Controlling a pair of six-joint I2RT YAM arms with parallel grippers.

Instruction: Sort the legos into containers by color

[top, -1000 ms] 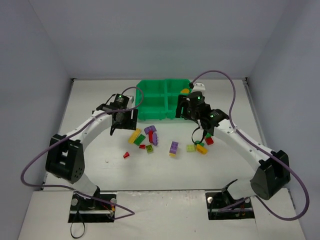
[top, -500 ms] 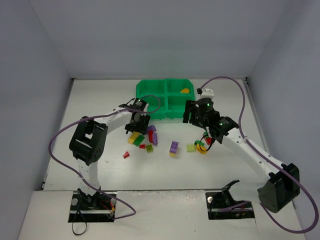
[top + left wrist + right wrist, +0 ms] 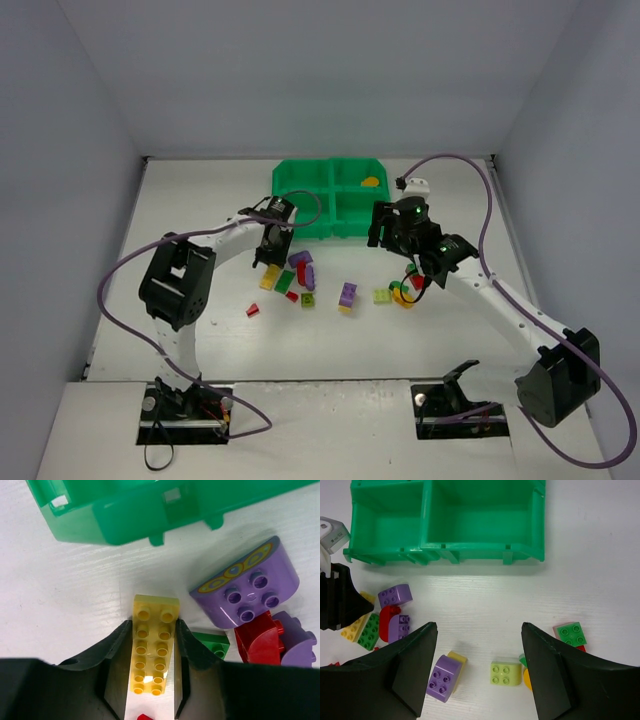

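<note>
The green tray (image 3: 330, 195) stands at the back, with one yellow piece (image 3: 371, 182) in its far right compartment. Legos lie scattered in front of it. My left gripper (image 3: 268, 262) is low on the table, and in the left wrist view its fingers (image 3: 117, 645) press both long sides of a long yellow brick (image 3: 152, 650) that lies flat. A purple rounded brick (image 3: 245, 592), a red brick (image 3: 257, 640) and a green brick (image 3: 212, 642) lie just to its right. My right gripper (image 3: 479, 630) is open and empty, held above a purple brick (image 3: 442, 677) and a lime brick (image 3: 506, 672).
The tray's near wall (image 3: 125, 515) is close ahead of the left gripper. A green-on-red brick (image 3: 571, 634) and an orange piece (image 3: 526, 678) lie at the right of the pile. A small red brick (image 3: 252, 310) lies apart at the left. Grey walls enclose the table.
The left arm swung in from beside the tray's left corner and came down around the yellow brick. The right gripper drew back from over the tray's right compartments toward the pile.
</note>
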